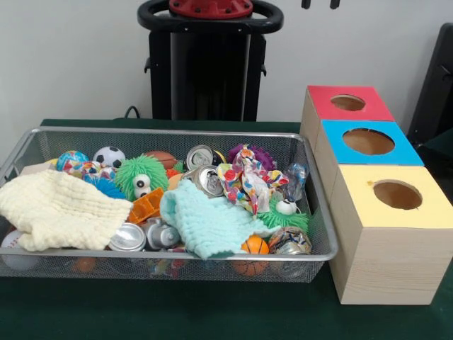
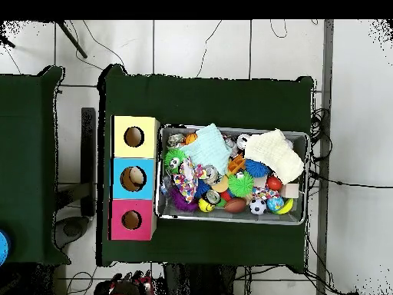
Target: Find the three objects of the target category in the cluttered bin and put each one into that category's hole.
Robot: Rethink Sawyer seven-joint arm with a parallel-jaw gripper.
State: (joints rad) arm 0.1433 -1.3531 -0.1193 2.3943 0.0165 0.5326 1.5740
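The wire mesh bin sits on the green table and is full of toys and cloths; it also shows in the overhead view. One silvery can lies at the middle back with its pull-tab top facing me. A second can lies just in front of it, partly under the mint cloth. A third can lies at the front beside another silvery can body. Only the gripper tips show at the top edge, apart and empty, only a little higher than the boxes.
Three wooden boxes stand beside the bin, each with a round hole: red top, blue top, yellow top. A cream cloth, a green fuzzy toy, balls and a patterned wrapper crowd the bin.
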